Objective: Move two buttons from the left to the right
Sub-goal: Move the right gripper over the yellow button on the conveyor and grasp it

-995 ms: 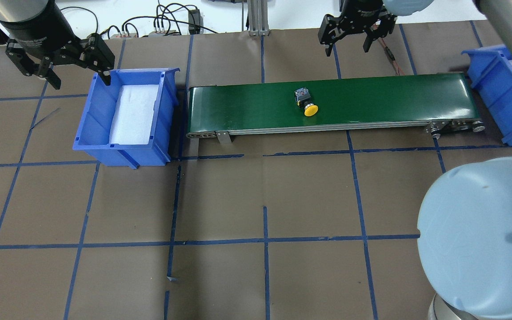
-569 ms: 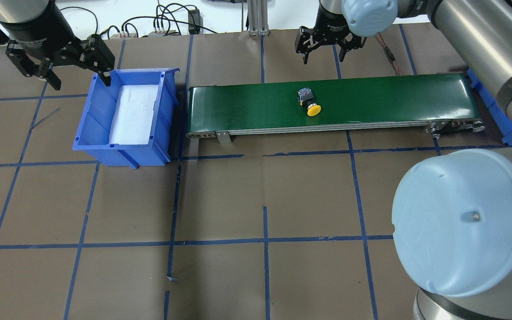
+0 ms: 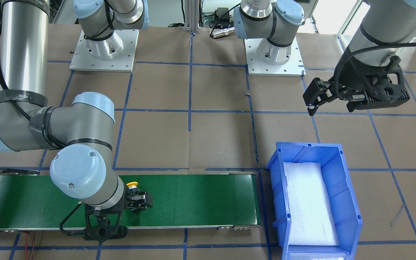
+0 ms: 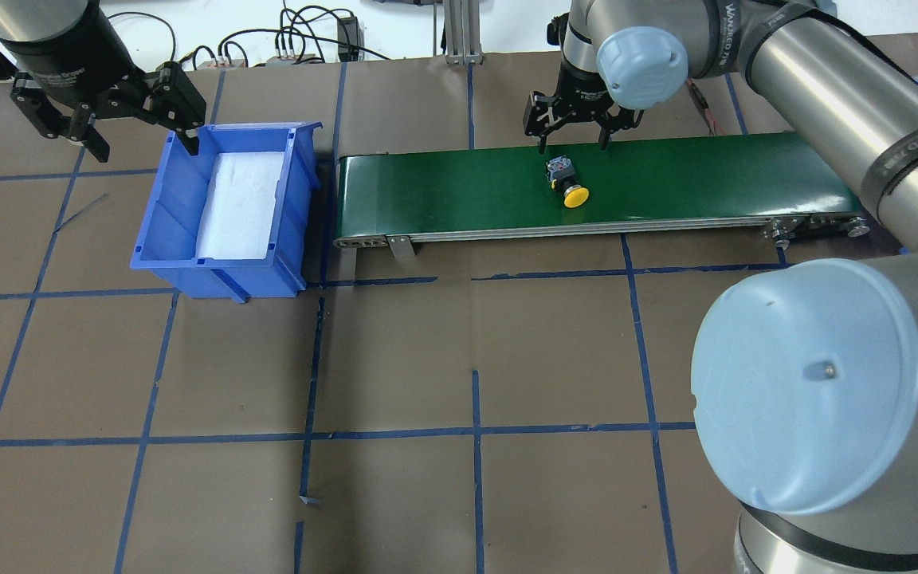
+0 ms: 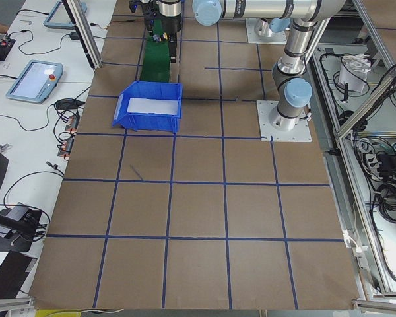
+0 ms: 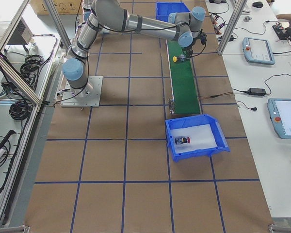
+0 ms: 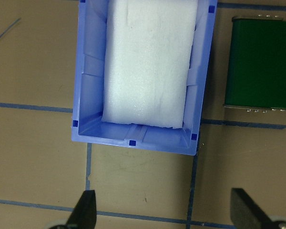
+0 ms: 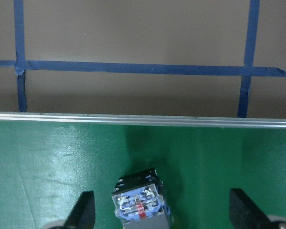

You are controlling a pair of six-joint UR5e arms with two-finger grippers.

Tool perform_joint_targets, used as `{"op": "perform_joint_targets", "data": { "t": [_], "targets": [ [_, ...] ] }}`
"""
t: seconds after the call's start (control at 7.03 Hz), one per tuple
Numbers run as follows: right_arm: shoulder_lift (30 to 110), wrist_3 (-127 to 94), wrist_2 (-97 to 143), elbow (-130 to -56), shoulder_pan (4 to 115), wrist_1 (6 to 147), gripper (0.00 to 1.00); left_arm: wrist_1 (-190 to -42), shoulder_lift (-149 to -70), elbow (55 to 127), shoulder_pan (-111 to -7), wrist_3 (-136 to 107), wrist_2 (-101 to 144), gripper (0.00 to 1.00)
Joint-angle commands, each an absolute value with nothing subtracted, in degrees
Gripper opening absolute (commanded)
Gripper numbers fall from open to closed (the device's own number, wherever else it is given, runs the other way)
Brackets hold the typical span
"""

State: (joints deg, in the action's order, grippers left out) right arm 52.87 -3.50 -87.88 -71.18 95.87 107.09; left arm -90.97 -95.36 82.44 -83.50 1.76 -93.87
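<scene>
The yellow button point(image 4: 570, 185) lies on its side on the green conveyor belt point(image 4: 706, 175), cap toward the robot. Its yellow cap also shows in the front view point(image 3: 133, 185). My right gripper point(image 4: 570, 137) is open and hangs over the belt's far edge, just beyond the button. In the right wrist view the button's terminal end point(image 8: 139, 200) sits between the open fingertips point(image 8: 85, 210). My left gripper point(image 4: 143, 142) is open and empty, above the far left corner of the left blue bin point(image 4: 188, 267). A small red-capped thing point(image 6: 183, 141) shows in the right bin only in the exterior right view.
White foam point(image 4: 240, 203) lines the left bin. A second blue bin point(image 6: 170, 8) stands past the belt's right end. The right arm's elbow point(image 4: 810, 383) fills the overhead view's lower right. Cables point(image 4: 300, 40) lie along the table's far edge.
The right arm swung left and down toward the belt, bringing its open gripper over the yellow button. The button moved a little to the right along the belt. The left arm has not moved.
</scene>
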Motion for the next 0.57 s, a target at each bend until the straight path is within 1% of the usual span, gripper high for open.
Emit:
{"op": "perform_joint_targets", "data": {
  "t": [0.0, 0.14, 0.28, 0.43],
  "targets": [
    [52.73, -2.82, -87.89, -71.9, 95.71, 107.4, 0.84, -90.97, -95.36, 82.53, -83.5, 1.76, -93.87, 1.0],
    [52.73, -2.29, -87.89, -71.81, 95.45, 107.4, 0.68, -90.97, -95.27, 82.53, -83.5, 1.76, -93.87, 1.0],
    [52.65, -2.11, -87.98, -71.81, 95.36, 107.4, 0.4, -90.97, -95.27, 82.53, -83.5, 1.67, -93.78, 1.0],
    [52.65, -2.02, -87.98, -71.89, 95.27, 107.4, 0.24, -90.97, -95.27, 82.62, -83.5, 1.67, -93.78, 1.0]
  ]
}}
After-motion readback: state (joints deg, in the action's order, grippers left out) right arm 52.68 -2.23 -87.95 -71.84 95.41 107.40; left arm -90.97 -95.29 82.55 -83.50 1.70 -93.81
